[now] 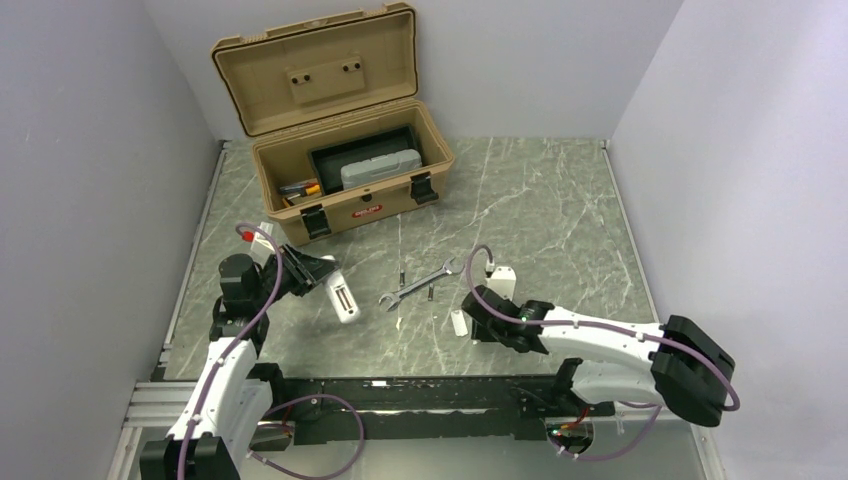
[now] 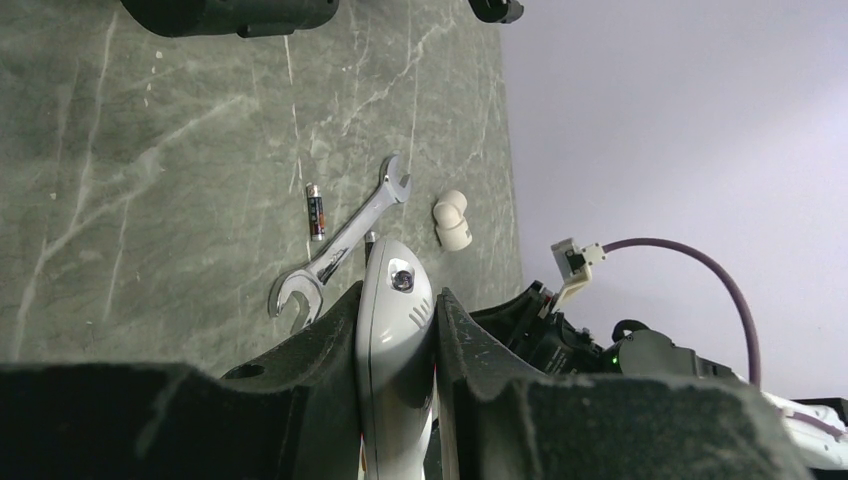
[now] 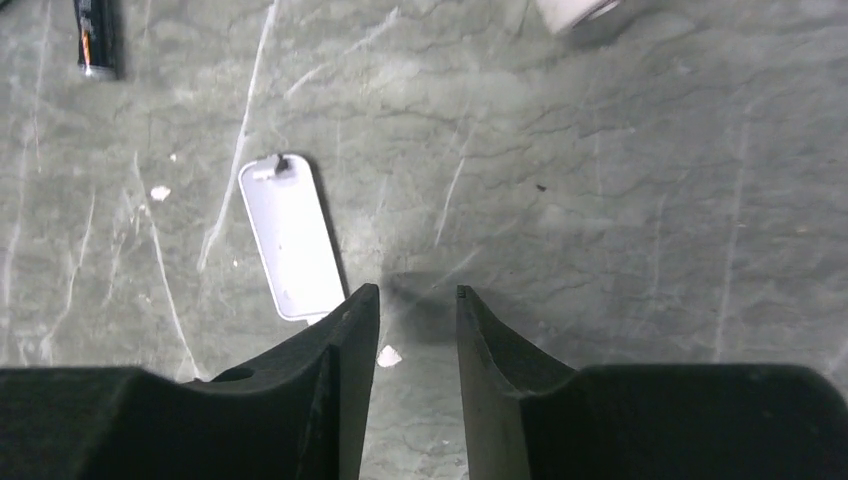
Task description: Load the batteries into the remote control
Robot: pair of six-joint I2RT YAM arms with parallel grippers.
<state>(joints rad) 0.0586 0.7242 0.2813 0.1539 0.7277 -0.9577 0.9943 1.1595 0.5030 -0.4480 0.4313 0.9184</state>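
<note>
Green marbled tabletop (image 3: 620,200). White battery cover (image 3: 290,240) lies flat on it, just ahead-left of the right tool (image 3: 413,292). Battery (image 3: 95,35) further ahead-left, wrench (image 1: 418,284) near it. Open tan toolbox (image 1: 345,190) well beyond.

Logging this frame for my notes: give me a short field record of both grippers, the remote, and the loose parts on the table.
left gripper: shut on the remote control
right gripper: open, empty, over the table beside the small white plastic piece
battery: loose on the table beside the wrench
toolbox: lid open, far left
</note>
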